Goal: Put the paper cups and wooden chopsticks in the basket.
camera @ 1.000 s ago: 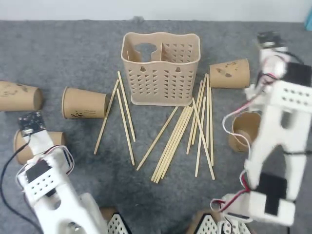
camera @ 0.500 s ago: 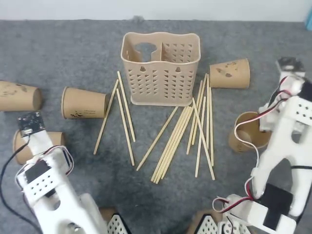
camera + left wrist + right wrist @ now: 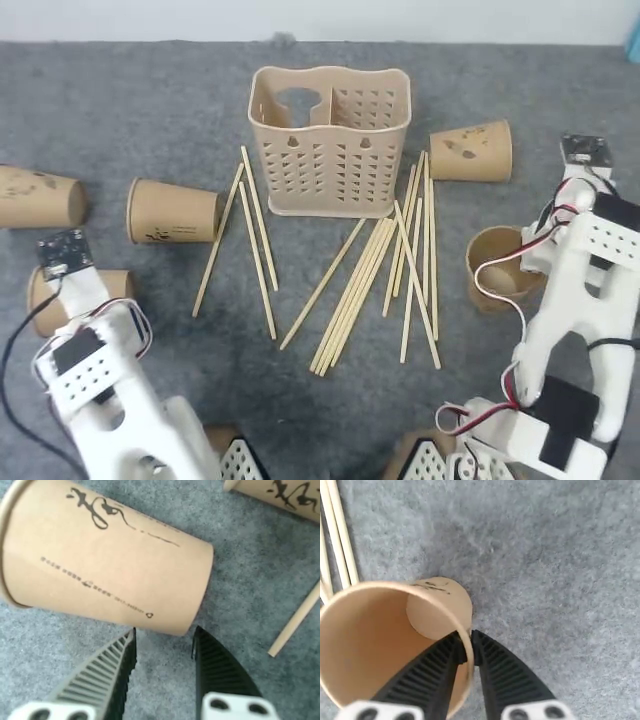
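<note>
The beige basket (image 3: 330, 140) stands at the back centre. Several wooden chopsticks (image 3: 400, 270) lie fanned to its right, and three more chopsticks (image 3: 245, 235) to its left. My right gripper (image 3: 468, 647) is shut on the rim of a paper cup (image 3: 385, 640), one finger inside and one outside. That cup (image 3: 497, 270) sits mouth-up at the right. My left gripper (image 3: 164, 632) is open, its tips just short of a cup lying on its side (image 3: 105, 565) at the lower left (image 3: 40, 300).
Other cups lie on their sides at the far left (image 3: 40, 197), left of the basket (image 3: 172, 211) and right of it (image 3: 470, 151). Grey carpet (image 3: 150, 100) covers the table. Chopsticks (image 3: 335, 535) lie close beside the held cup.
The right arm came down to the cup, which was already mouth-up and is now in its grip. The left arm has not moved.
</note>
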Controlling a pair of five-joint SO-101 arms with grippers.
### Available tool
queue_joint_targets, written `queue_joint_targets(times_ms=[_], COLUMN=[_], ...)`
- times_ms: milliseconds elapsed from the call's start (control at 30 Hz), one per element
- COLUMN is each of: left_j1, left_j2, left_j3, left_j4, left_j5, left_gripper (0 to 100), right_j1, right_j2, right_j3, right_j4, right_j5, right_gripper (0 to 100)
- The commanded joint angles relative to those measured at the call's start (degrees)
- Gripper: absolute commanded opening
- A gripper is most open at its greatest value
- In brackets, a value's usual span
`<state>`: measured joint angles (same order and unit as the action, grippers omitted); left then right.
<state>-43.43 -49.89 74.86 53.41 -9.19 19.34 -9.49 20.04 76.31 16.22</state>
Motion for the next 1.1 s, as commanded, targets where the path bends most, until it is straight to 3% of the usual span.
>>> queue_joint_targets(times_ms=[0,267,433,767,1067], left_j1=[-0.6,-0.5,-0.5,-0.5,-0.5], left_j2=[-0.6,-0.6,-0.6,-0.6,-0.6], left_j3=[-0.6,-0.6,-0.6,-0.6,-0.6], left_j4=[-1.2,-1.3,-1.3,-1.3,-1.3], left_j5=[0.6,0.6,0.6,0.6,0.6], left_gripper=[18,18,18,18,18], right_j1=[0.1,-1.9,-10.7,-28.0,-32.6], right_j2=[-3.3,-3.0,-2.9,-2.9,3.1], right_j3=[-7.0,-33.1,-48.7,-61.3,-61.2], right_j4=[4.1,21.1,25.9,17.6,4.5], right_j5=[-0.9,-4.1,-10.8,-18.5,-19.1], right_gripper=[0.7,0.8,0.8,0.8,0.8])
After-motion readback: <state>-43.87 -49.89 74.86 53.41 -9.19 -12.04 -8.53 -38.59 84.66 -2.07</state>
